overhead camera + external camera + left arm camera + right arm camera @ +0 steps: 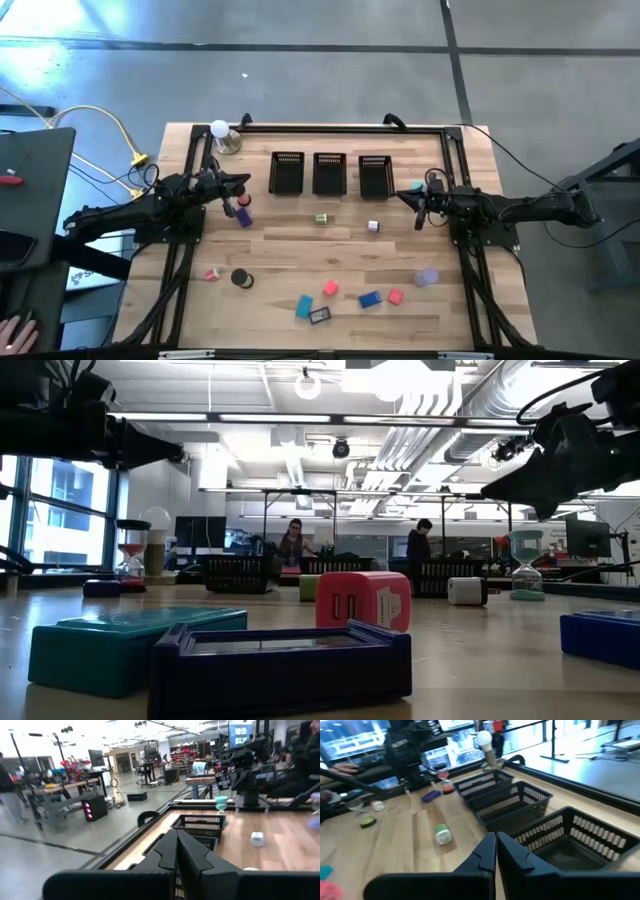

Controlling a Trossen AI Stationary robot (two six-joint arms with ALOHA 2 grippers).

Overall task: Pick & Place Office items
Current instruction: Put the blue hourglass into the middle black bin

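Observation:
The office items lie scattered on the wooden table: a purple piece (243, 216), a green block (321, 218), a white cube (373, 226), a black hourglass (241, 279), and pink (330, 288), teal (304, 307) and blue (369, 299) blocks near the front edge. My left gripper (245, 183) hovers at the far left, shut on nothing and pointing at the bins. Opposite it, beside the right bin, my right gripper (403, 195) is also shut with nothing in it. Both wrist views show the fingers (176, 834) (496, 837) pressed together above the table.
Three black mesh bins (287, 172) (329, 172) (375, 175) stand in a row at the far middle. A white ball on a metal base (222, 135) sits at the far left corner, and a teal hourglass (415, 186) by the right gripper. A black rail frames the table.

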